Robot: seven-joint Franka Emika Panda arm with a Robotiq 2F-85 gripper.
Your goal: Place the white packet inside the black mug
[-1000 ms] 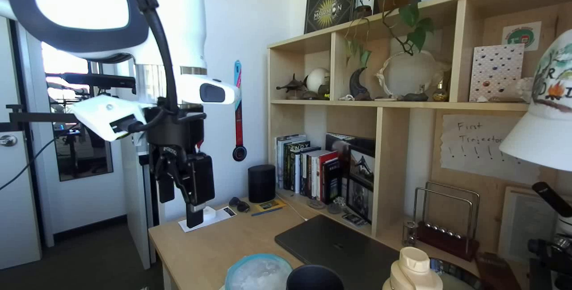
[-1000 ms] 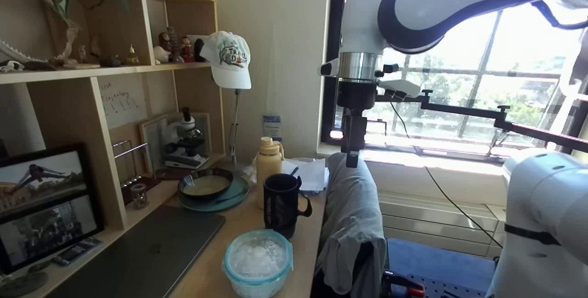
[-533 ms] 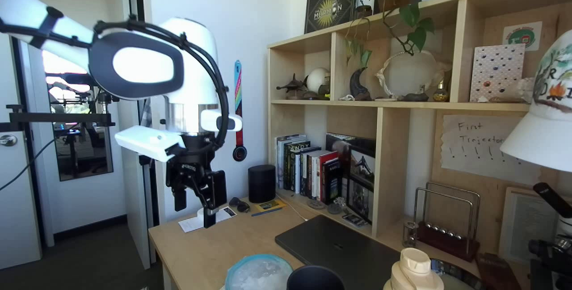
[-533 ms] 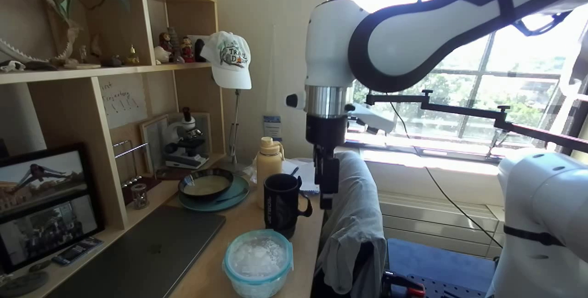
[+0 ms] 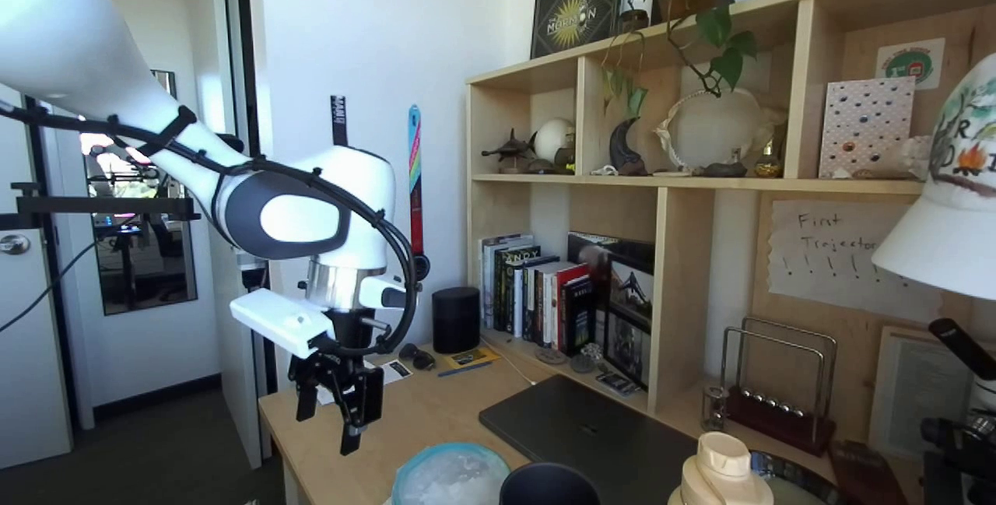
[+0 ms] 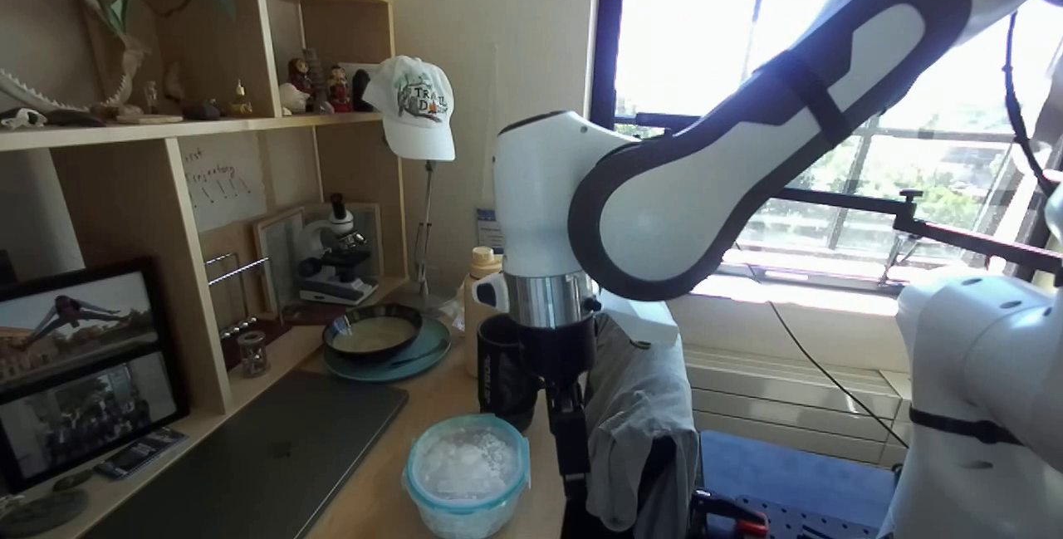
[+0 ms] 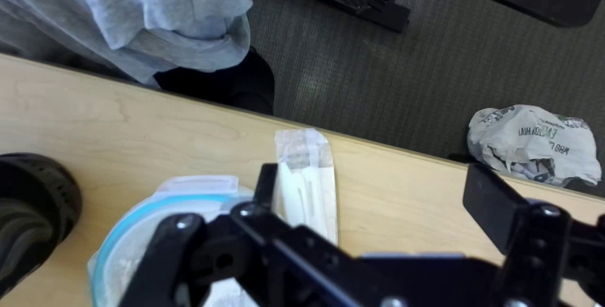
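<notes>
jaws: we have them spread wide, near the teal-rimmed container (image 6: 465, 506) | white packet (image 7: 309, 193): we see it on the bench (image 7: 401, 203), just beside the container, partly hidden by the jaws in wrist view | black mug (image 6: 498, 381): upright near the container's other side

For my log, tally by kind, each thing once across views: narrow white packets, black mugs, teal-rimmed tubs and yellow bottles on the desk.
White packet: 1
Black mug: 1
Teal-rimmed tub: 1
Yellow bottle: 1
Total: 4
</notes>
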